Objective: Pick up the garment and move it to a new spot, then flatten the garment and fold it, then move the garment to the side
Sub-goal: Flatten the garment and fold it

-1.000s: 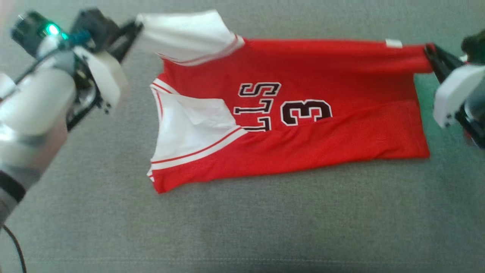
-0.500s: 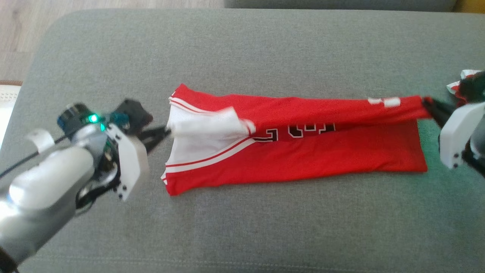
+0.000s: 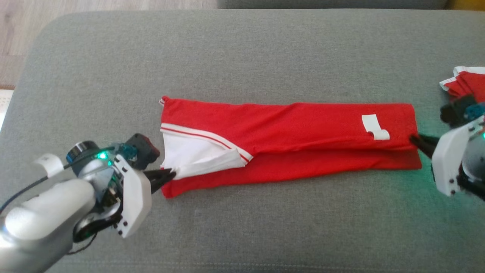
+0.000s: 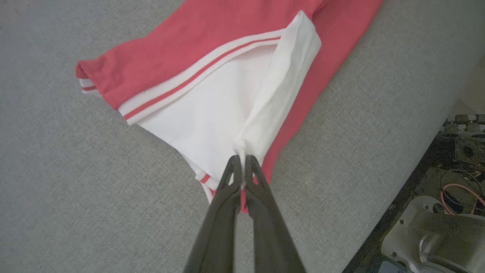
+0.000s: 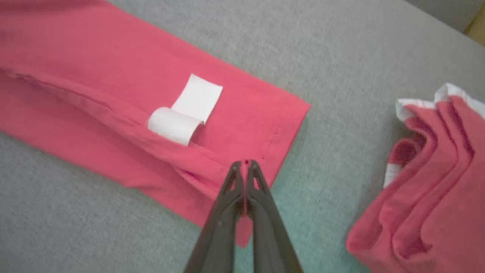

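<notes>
Soft, light jersey point(image 3: 303, 125): drapes, likely slips, no stiffness. Left tool point(image 3: 171, 175) pinches the white armhole edge point(image 4: 265, 113); right tool point(image 3: 413, 138) pinches the hem point(image 5: 280, 140). Best holds: edges, corners.

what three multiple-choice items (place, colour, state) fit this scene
1. Where does the small white label sit on the long folded red jersey?
A. at the end by the right gripper
B. at the end by the left gripper
C. at the middle

2. What colour is the padded fabric surface under the jersey?
A. blue
B. grey
C. brown

3. What state is the left gripper in?
A. wide open above the jersey
B. shut on nothing
C. shut on the jersey's white cloth

Answers: 1 A, the label lies close to the right gripper; 2 B, grey weave shows all round; 3 C, white cloth is pinched between its closed fingers.
</notes>
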Tool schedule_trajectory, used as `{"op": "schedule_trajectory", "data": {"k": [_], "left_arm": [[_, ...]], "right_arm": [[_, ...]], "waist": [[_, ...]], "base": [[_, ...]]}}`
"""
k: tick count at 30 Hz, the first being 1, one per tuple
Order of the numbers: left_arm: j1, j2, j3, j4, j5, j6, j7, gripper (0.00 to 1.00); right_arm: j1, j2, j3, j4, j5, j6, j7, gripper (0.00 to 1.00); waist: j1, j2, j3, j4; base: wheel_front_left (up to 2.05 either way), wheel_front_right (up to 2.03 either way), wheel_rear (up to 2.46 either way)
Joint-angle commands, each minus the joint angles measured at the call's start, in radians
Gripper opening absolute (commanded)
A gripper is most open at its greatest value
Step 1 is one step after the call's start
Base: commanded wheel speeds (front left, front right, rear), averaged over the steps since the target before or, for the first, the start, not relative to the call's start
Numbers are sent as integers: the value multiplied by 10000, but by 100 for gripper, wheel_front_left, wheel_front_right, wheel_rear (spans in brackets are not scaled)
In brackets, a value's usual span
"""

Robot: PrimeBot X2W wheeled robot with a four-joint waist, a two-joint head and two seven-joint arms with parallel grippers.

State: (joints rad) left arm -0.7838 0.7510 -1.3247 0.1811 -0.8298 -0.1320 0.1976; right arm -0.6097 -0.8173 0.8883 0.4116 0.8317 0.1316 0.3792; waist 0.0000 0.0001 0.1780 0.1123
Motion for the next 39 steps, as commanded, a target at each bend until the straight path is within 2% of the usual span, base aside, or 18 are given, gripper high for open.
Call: {"op": "schedule_trajectory", "data": {"k": [1,4,5,6,7,8,9,13,16,18,22,27,31,34,39], "left_arm": [[-272,458,445,-197,-21,14,47,0],[-157,448,445,-244,-41,14,120,0],[-122,434,445,-242,-54,14,131,0],[-91,426,445,-220,-81,14,141,15],[-69,417,445,-198,-101,14,147,46],[-50,406,445,-174,-119,14,159,86],[-25,398,445,-158,-128,14,185,100],[10,397,490,9,-132,52,53,100],[21,343,664,153,-142,283,-263,100],[17,246,988,259,-256,631,-690,100],[65,-87,1950,538,-509,1667,-2119,100],[444,-615,3073,715,-808,2706,-4105,100],[935,-1145,4024,617,-819,3412,-4554,100],[1448,-1647,4984,212,-289,3762,-4586,100],[2579,-2338,6310,-263,761,3922,-4590,100]], "right_arm": [[165,-508,-64,-213,102,-9,61,0],[244,-632,-48,-354,132,-9,193,0],[252,-647,-87,-367,119,-9,172,46],[277,-636,-135,-356,157,-9,184,100],[308,-614,-178,-338,199,-9,225,100],[333,-603,-209,-338,206,-9,257,100],[363,-600,-241,-331,211,-9,307,100],[487,-561,-672,-207,339,-9,243,100],[611,-545,-1112,-187,400,-9,-17,100],[653,-458,-1560,-212,521,-9,-334,100],[671,-58,-2634,-375,609,-9,-1340,100],[924,836,-3881,-710,123,-9,-2911,100],[1471,1773,-4751,-993,-599,-9,-3858,100],[1990,2494,-5380,-1199,-1261,-9,-4407,100],[2665,3569,-6183,-1326,-2211,-9,-4905,100]], "waist": [[0,-1,-12,-15],[0,-1,-10,-45],[0,-1,-5,-54],[0,-1,0,-65],[0,-1,6,-74],[0,-1,5,-82],[0,-1,-6,-91],[0,-1,-161,-123],[0,-1,-334,-152],[0,-1,-399,-188],[0,-1,-488,-303],[0,-1,-651,-427],[0,-1,-810,-457],[0,-1,-918,-451],[0,-1,-1025,-474]], "base": [[0,0,0],[0,0,0],[0,0,0],[0,0,0],[0,0,0],[0,0,0],[0,0,0],[0,0,0],[0,0,0],[0,0,0],[0,0,0],[0,0,0],[0,0,0],[0,0,0],[0,0,0]]}}
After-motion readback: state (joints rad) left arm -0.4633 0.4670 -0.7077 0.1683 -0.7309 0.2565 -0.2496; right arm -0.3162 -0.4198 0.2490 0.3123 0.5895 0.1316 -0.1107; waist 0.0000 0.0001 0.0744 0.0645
